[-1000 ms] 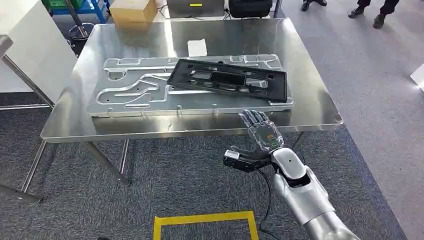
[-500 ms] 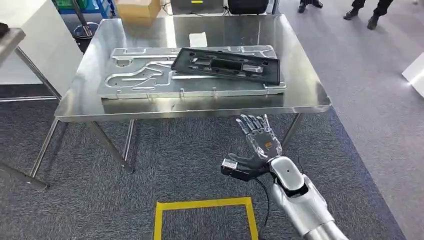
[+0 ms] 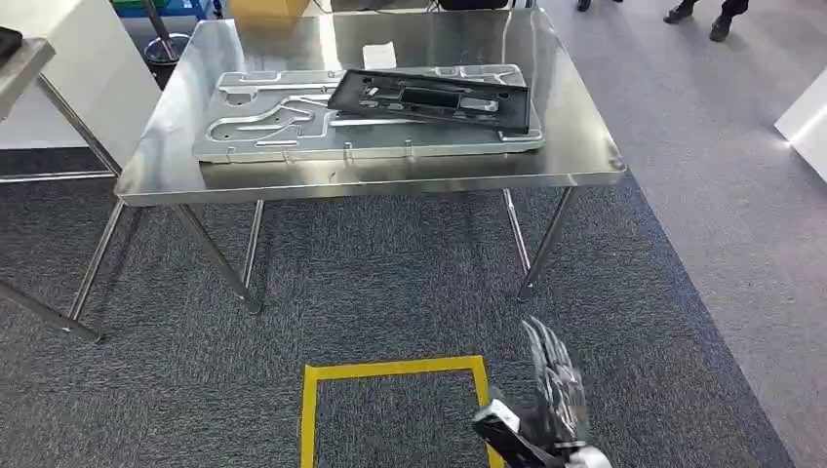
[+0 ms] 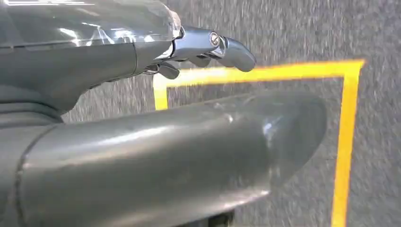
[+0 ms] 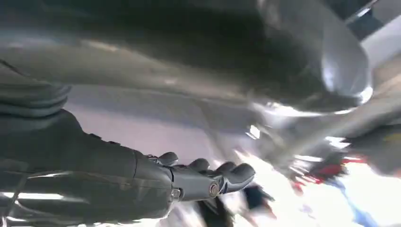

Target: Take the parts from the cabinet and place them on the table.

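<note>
Nearest the robot, a yellow tape square [image 3: 395,409] marks the grey carpet [image 3: 371,292], and the right hand [image 3: 551,405] hangs low beside its right edge, fingers spread and holding nothing; the left hand [image 4: 142,94] also hangs over the tape, fingers loosely extended around nothing. Beyond a wide strip of bare carpet stands the steel table [image 3: 585,156], its near edge facing the robot. On it lies a silver metal plate [image 3: 273,127], with a black frame part [image 3: 434,97] resting tilted across its right half.
</note>
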Motion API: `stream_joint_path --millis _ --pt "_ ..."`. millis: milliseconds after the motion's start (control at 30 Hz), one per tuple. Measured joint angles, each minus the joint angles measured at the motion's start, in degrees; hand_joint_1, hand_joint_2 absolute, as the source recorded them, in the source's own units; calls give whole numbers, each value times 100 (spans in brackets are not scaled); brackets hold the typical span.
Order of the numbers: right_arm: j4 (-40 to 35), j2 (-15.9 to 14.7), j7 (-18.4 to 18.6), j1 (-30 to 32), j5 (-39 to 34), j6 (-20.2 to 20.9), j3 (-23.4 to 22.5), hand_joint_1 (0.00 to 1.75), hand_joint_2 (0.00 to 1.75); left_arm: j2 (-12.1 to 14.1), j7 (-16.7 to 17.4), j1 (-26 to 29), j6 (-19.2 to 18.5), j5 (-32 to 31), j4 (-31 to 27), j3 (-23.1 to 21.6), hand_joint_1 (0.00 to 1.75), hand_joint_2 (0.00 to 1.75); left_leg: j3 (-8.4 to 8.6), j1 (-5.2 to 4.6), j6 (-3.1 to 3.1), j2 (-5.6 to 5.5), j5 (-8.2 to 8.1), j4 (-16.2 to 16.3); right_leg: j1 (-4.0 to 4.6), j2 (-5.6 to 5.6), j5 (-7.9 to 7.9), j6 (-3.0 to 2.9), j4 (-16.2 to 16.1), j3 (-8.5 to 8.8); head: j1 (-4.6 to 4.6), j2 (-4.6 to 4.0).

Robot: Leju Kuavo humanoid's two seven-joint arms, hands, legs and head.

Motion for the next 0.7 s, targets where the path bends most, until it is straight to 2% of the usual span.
stream_joint_path --millis 33,67,100,133,167,200,233,267,300,333,367,433,467,500,533,567,600,633,667,700 --pt "158 190 -365 86 3 168 -444 0 0 -22 2 12 0 0 -11 48 0 0 -65 2 -35 3 -358 161 1 29 83 -62 -2 -103 -29 0" --pt "328 372 -691 130 42 321 -855 0 0 -42 4 29 0 2 -17 81 0 0 -146 13 -62 4 -748 471 7 30 151 -86 1 -190 -68 0" --pt "606 595 -1046 143 156 512 -1426 0 0 -68 4 43 -2 -2 -44 116 0 0 -199 19 -90 4 -1107 876 17 29 222 -91 3 -275 -66 0" --pt "897 778 -1272 117 279 669 -1986 0 0 -83 4 42 -4 -4 -61 155 0 0 -238 19 -110 4 -1323 1292 26 15 291 -90 9 -369 -68 0" --pt "1203 940 -1505 75 383 765 -2574 0 0 -109 4 42 -11 -7 -85 203 0 0 -229 18 -117 4 -1320 1592 33 0 362 -78 34 -467 -66 0" --pt "1483 1084 -1608 39 436 844 -3140 0 0 -118 4 46 -11 -13 -105 227 0 0 -139 19 -118 4 -1130 1685 34 -16 419 -66 69 -572 -70 0" --pt "1767 1186 -1629 -23 460 922 -3681 0 0 -129 4 55 -15 -20 -133 249 0 0 55 20 -115 4 -853 1573 34 -26 473 -56 116 -689 -66 0" --pt "2040 1296 -1627 -107 460 955 -4142 0 0 -138 0 58 -24 -26 -160 275 0 0 352 19 -99 2 -642 1265 34 -23 522 -41 167 -800 -68 0" --pt "2300 1394 -1572 -191 462 996 -4603 0 0 -149 -7 53 -28 -39 -192 312 0 0 782 18 -69 -11 -644 741 34 -11 577 -21 216 -900 -70 0" --pt "2487 1465 -1486 -263 459 1050 -4927 0 0 -155 -11 37 -28 -68 -223 334 0 0 1157 4 -32 -29 -921 212 47 -1 619 7 255 -941 -68 0" --pt "2708 1542 -1396 -351 453 1086 -5268 0 0 -166 -22 27 -28 -72 -258 349 0 0 1428 -21 17 -26 -1106 -308 62 10 670 43 289 -981 -66 0" --pt "3084 1634 -1195 -474 446 1144 -5832 0 0 -201 -35 16 -37 -90 -288 391 0 0 1341 -52 133 -14 -1077 -287 31 0 812 119 232 -985 -79 0" --pt "3233 1667 -1111 -506 444 1160 -6054 0 0 -212 -33 28 -37 -105 -299 413 0 0 1313 -63 186 -10 -1006 -301 25 3 889 158 196 -983 -72 0" --pt "3375 1669 -1067 -522 453 1173 -6272 0 0 -247 -35 33 -37 -122 -310 441 0 0 1256 -11 260 18 -873 -359 8 21 861 195 222 -1014 -88 2" --pt "3492 1671 -1030 -533 451 1173 -6458 0 0 -251 -35 26 -37 -122 -326 459 0 0 1172 -28 305 37 -796 -361 -7 55 549 226 340 -1067 -81 0" --pt "3588 1687 -1000 -549 449 1177 -6616 0 0 -258 -35 32 -37 -122 -338 472 0 0 1077 -29 350 40 -721 -360 -17 70 114 247 635 -1148 -35 0" --pt "3661 1689 -951 -578 431 1197 -6718 0 0 -264 -35 48 -39 -122 -345 481 0 0 976 -32 352 46 -641 -358 -20 75 -271 278 1051 -1229 -26 0" --pt "3767 1689 -832 -615 416 1247 -6830 0 0 -269 -35 57 -42 -131 -361 483 0 0 870 -35 350 60 -564 -352 -22 75 -516 304 1471 -1301 -35 0" --pt "3866 1689 -691 -662 416 1280 -6941 0 0 -278 -33 57 -44 -142 -372 487 0 0 756 -36 346 73 -492 -337 -29 75 -583 325 1797 -1324 -24 0" --pt "3987 1691 -540 -724 418 1311 -7087 0 0 -282 -26 55 -46 -168 -378 498 0 0 653 -36 327 81 -410 -312 -36 74 -426 336 1951 -1251 -28 0"
